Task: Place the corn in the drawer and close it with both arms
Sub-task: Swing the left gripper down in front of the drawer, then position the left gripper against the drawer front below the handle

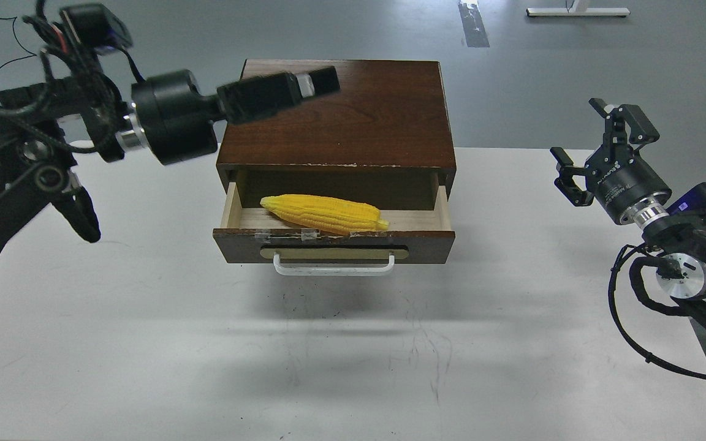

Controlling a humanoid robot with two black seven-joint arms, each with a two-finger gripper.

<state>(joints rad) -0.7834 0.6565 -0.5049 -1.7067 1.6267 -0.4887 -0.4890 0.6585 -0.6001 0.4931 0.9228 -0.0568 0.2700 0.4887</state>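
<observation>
A small dark brown cabinet [353,110] stands at the back of a white table [328,355]. Its drawer [334,245] is pulled out toward the viewer, showing a pale wood floor and sides. The drawer's dark front carries a tan plate and a white bar handle [333,267], and the top edge of the cabinet above the opening is chipped pale in places.

The corn [325,213] lies inside the open drawer, on its side and slightly aslant. Its narrow tip points left and back, and its thick end points right, close to the inner face of the drawer front. Nothing holds it.

The left arm [169,119] reaches in from the left, above the table, and stretches across the left part of the cabinet top. Its tool [322,81] hangs over the cabinet's top surface, above and behind the corn, and is blurred. Seen this way its fingers run together, so how far they stand apart cannot be told; nothing shows in it.

The right arm [684,257] sits at the right edge of the table, well apart from the cabinet. Its tool [598,147] points up and back, its fingers [641,125] spread wide and empty.
</observation>
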